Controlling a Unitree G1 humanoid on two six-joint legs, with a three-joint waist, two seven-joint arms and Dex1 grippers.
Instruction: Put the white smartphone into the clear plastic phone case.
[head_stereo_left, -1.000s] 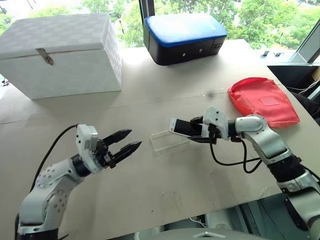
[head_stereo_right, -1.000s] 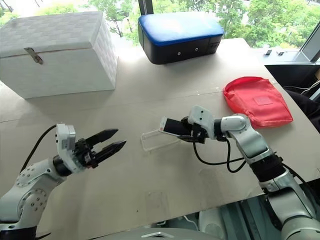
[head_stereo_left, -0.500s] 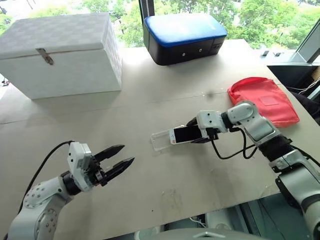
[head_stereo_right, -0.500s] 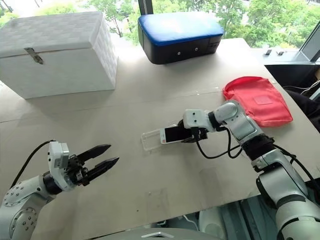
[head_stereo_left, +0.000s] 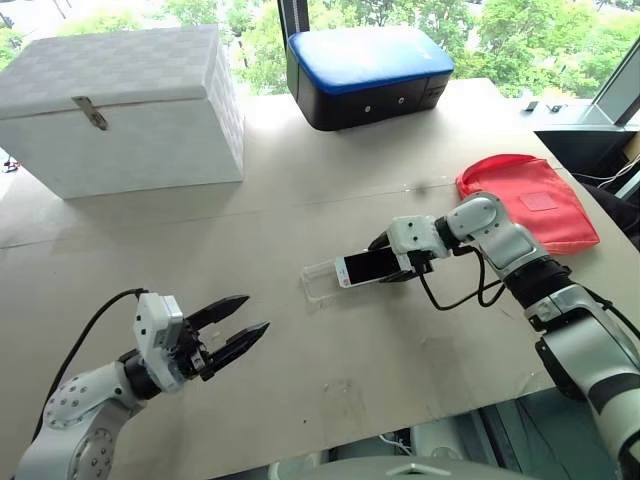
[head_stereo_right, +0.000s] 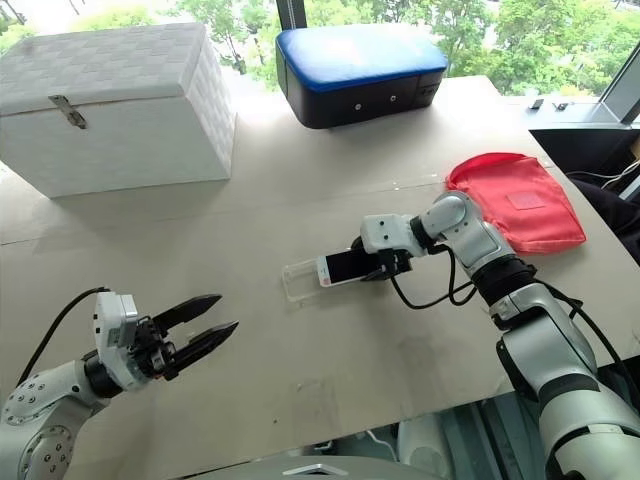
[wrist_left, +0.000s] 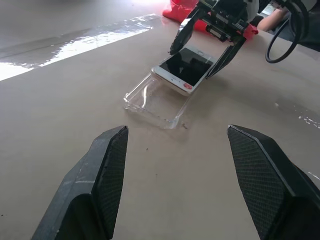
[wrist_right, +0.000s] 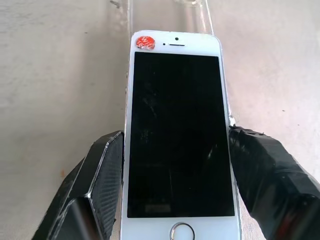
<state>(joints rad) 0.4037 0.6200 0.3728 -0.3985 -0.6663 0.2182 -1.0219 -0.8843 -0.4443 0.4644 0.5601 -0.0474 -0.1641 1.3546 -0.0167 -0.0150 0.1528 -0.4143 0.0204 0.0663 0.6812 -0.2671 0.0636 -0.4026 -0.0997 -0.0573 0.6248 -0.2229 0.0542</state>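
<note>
Right gripper (head_stereo_left: 392, 262) reaches in from the robot's right, its forearm bent across the table (head_stereo_left: 300, 350) and its wrist turned so the black fingers (wrist_right: 102, 175) point leftward and slant down toward the tabletop. Those fingers pinch the white smartphone (head_stereo_left: 366, 267) by its two long edges, one pad on each side, near the end with the round home button. The phone faces screen-up, tilted, with its far end lowered over the clear plastic phone case (head_stereo_left: 322, 281); that end lies on or just above the near end of the case, though actual contact cannot be told.

The phone has a black screen, white bezels at both ends, a silvery rim, and a small red sticker on the top bezel beside the earpiece slot. The case lies flat on the table at mid-width, open side up, a transparent shell with rounded corners and glossy raised edges, the tan tabletop showing through it.

Left gripper (head_stereo_left: 235, 335) hovers low over the near left part of the table, well apart from the case. Its arm is tucked back, the gripper about level and aimed forward and toward the robot's right, at the case and phone. Its two black fingers are spread wide with nothing between them.

A red pouch (head_stereo_left: 527, 203) lies just beyond the right arm.
</note>
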